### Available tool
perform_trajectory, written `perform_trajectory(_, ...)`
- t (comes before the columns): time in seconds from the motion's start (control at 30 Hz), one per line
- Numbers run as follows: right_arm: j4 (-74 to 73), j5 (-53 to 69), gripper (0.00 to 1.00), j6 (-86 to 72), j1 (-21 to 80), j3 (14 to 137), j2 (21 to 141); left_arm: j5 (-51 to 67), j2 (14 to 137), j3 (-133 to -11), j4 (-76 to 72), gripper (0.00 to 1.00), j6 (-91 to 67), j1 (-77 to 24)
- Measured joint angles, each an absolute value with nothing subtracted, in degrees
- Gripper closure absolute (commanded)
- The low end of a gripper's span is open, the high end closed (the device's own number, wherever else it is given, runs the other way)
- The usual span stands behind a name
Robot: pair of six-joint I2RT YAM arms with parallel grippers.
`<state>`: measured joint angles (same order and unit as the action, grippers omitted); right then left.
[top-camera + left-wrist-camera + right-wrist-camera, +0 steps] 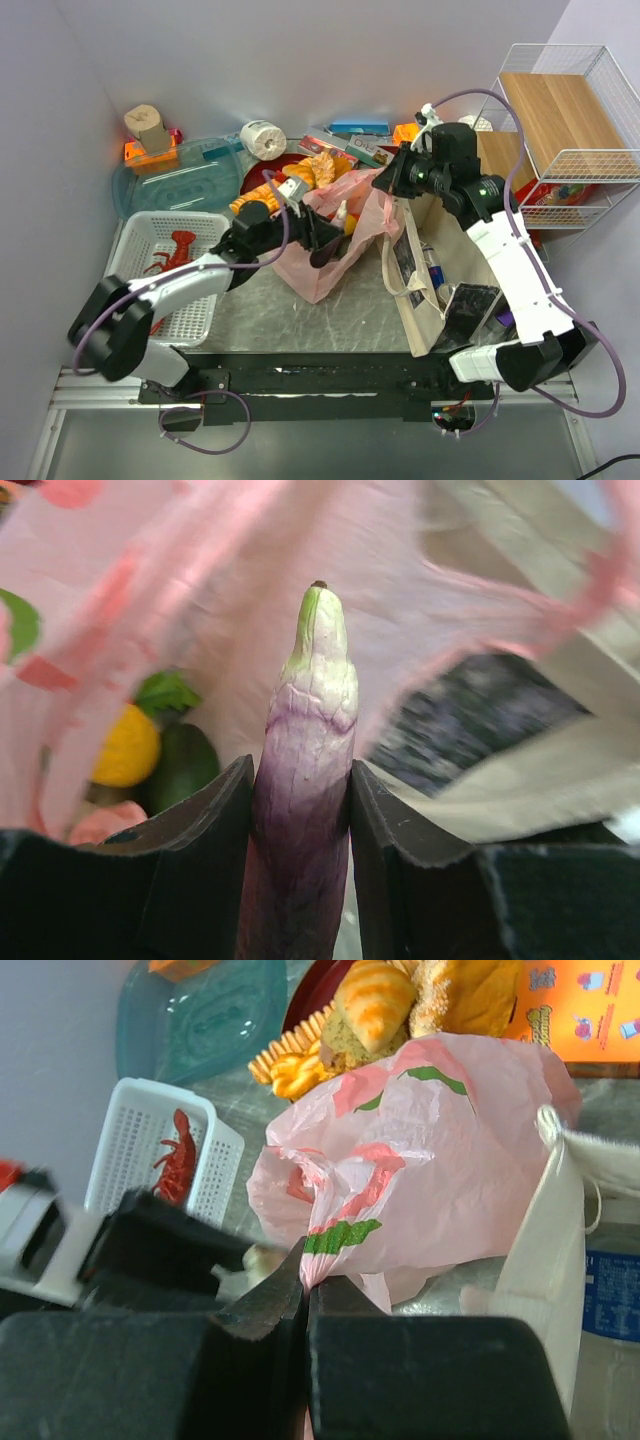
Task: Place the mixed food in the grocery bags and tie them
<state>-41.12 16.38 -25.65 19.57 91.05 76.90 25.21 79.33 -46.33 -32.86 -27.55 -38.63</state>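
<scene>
My left gripper (300,810) is shut on a purple eggplant (305,770), stem end pointing into the open mouth of the pink plastic bag (200,600). A yellow lemon (125,748) and a green cucumber (185,765) lie inside the bag. In the top view the left gripper (318,238) sits at the bag (325,270). My right gripper (308,1285) is shut on the bag's bunched handle and holds it up; it shows in the top view too (388,182). The beige canvas tote (418,280) stands right of the bag, with a blue-labelled bottle (612,1295) in it.
A white basket (205,300) with a red lobster (178,250) stands at the left. A teal tray (190,175) and a red plate of breads (300,172) lie behind the bag. A wire rack (565,120) stands at the back right.
</scene>
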Motion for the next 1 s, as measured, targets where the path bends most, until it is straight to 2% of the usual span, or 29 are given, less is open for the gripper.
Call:
perform_trajectory(0.2, -41.0, 14.8, 1.0, -25.6, 20.9, 87.5, 73.4, 22.3, 90.1, -54.8, -35.8, 0.66, -25.7, -38.8)
perform_trajectory(0.3, -40.8, 14.3, 1.0, -25.6, 21.3, 86.5, 72.4, 21.6, 94.4, -58.3, -37.8, 0.59, -25.5, -39.2)
perform_trajectory(0.33, -40.8, 14.2, 1.0, -25.6, 21.3, 86.5, 72.4, 21.5, 95.6, -59.3, -38.0, 0.46, -25.3, -39.5)
perform_trajectory(0.4, -40.8, 13.7, 1.0, -25.6, 21.4, 86.5, 72.5, 21.1, 98.2, -61.1, -38.2, 0.27, -24.6, -40.1)
perform_trajectory(0.43, -40.9, 13.5, 1.0, -25.6, 21.4, 86.5, 72.5, 21.0, 98.8, -61.2, -38.1, 0.14, -24.3, -40.3)
perform_trajectory(0.5, -41.1, 12.6, 1.0, -25.5, 21.4, 86.5, 72.5, 20.6, 99.5, -61.1, -36.8, 0.01, -23.7, -40.8)
perform_trajectory(0.53, -41.2, 12.4, 1.0, -25.4, 21.4, 86.5, 72.5, 20.5, 99.6, -61.1, -36.2, 0.04, -23.3, -40.8)
perform_trajectory(0.73, -41.6, 10.7, 1.0, -24.7, 21.4, 86.6, 72.7, 19.7, 96.7, -58.8, -32.5, 0.04, -21.5, -41.0)
perform_trajectory(1.0, -42.0, 9.1, 1.0, -23.4, 21.4, 88.7, 76.0, 14.5, 80.1, -50.9, -23.2, 0.03, -17.6, -41.1)
